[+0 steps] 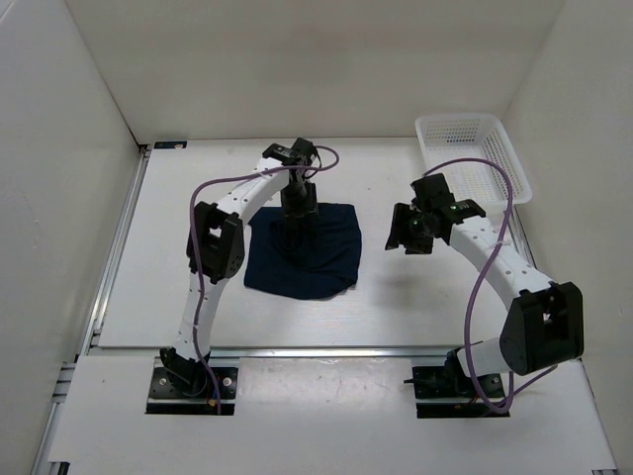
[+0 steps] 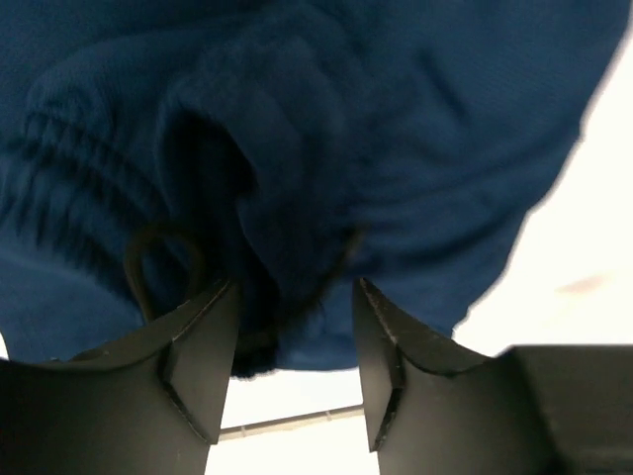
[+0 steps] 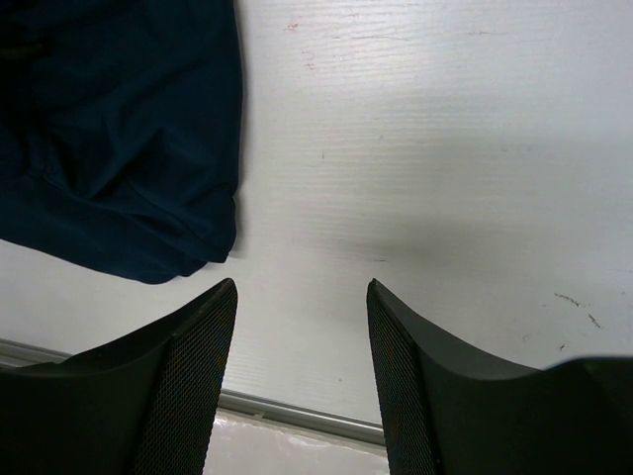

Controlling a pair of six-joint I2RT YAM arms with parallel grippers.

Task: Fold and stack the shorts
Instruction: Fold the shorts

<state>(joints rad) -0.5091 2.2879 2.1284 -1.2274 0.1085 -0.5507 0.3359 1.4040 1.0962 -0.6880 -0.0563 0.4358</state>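
The white tabletop (image 1: 148, 297) carries only one pair of shorts (image 1: 331, 267). They lie near its middle as a compact dark blue packet, roughly square, with a rounded front edge. To my eye the folding is mostly done, though the packet looks a little puffy and the edges are not fully even. What is left, I think, is the stacking. The white basket (image 1: 473, 148) at the far right corner may be the place for it, but I cannot say this for sure; it appears to hold nothing yet.

The left arm reaches forward and bends down steeply over the far part of the shorts. Its left hand (image 2: 297, 297) points into the cloth with the fingers standing apart, so it looks released, not pinching. The right arm is curled at the side, well apart from the shorts. The right hand (image 3: 300, 287) is parted over bare tabletop and holds nothing. A thin drawstring (image 2: 132, 267) loop shows near the left fingers.
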